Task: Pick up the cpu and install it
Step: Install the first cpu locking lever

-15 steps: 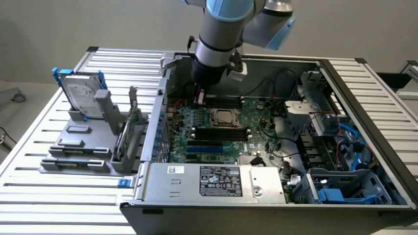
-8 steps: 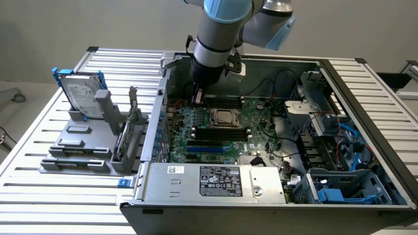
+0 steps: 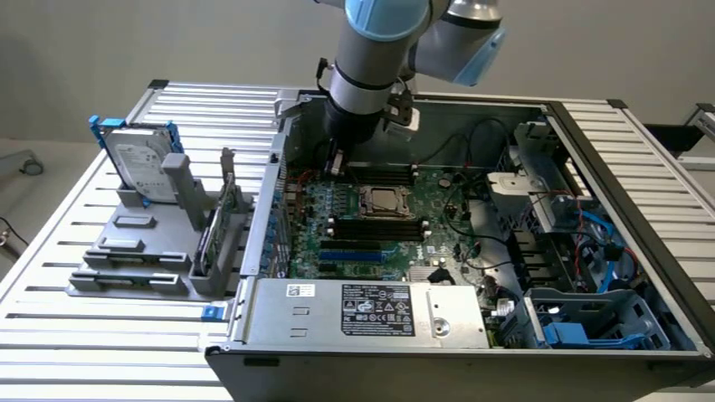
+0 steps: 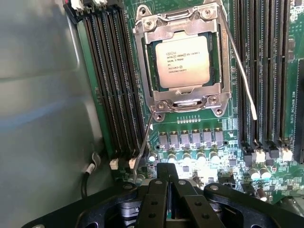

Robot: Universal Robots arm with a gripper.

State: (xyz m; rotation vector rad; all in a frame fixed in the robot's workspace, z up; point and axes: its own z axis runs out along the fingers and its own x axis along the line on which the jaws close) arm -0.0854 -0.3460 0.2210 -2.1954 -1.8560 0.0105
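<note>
My jaws [image 4: 169, 172] are pressed fully together, gripping nothing. The cpu [image 4: 183, 61] lies ahead of my fingertips, apart from them, sitting inside the metal socket frame [image 4: 142, 57] on the motherboard [image 3: 447, 239]. A thin wire lever [image 4: 142, 145] slants between me and the frame, and another lever [image 4: 240, 71] angles along the right side. Black memory slots [image 4: 107, 76] flank the socket on both sides. The chip lies flat with its printed metal top up. It is nearly square, and its edges run parallel to the slots.

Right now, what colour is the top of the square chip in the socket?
The cpu top is silvery-grey with dark print, clearest in the wrist view.
</note>
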